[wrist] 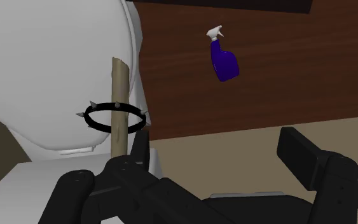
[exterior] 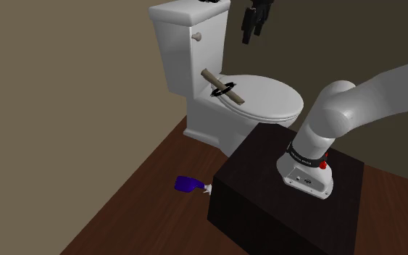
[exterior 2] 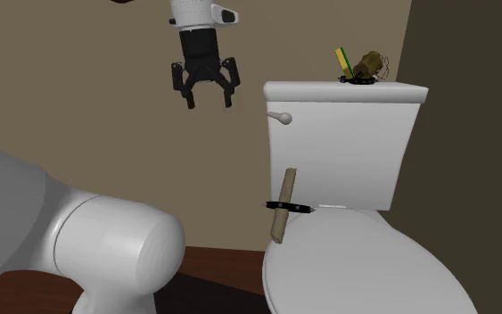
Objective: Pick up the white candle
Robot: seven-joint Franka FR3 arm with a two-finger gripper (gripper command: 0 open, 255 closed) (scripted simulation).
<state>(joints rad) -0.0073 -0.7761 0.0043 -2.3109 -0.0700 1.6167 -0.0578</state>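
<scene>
Tan candle lying on the closed toilet lid, a black spiked ring around its middle
The candle sits at the lid's far end, near the tank; the gripper hangs high beside the tank, well above, fingers wide apart and holding nothing; a blue spray bottle lies on the floor

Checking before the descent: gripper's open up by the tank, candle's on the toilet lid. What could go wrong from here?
1. The tan candle lies near the edge of the toilet lid; a nudge could roll it to the floor.
2. The black spiked ring around it could catch the fingers first.
3. The open gripper hangs near the tank and might clip it on the way down.
</scene>
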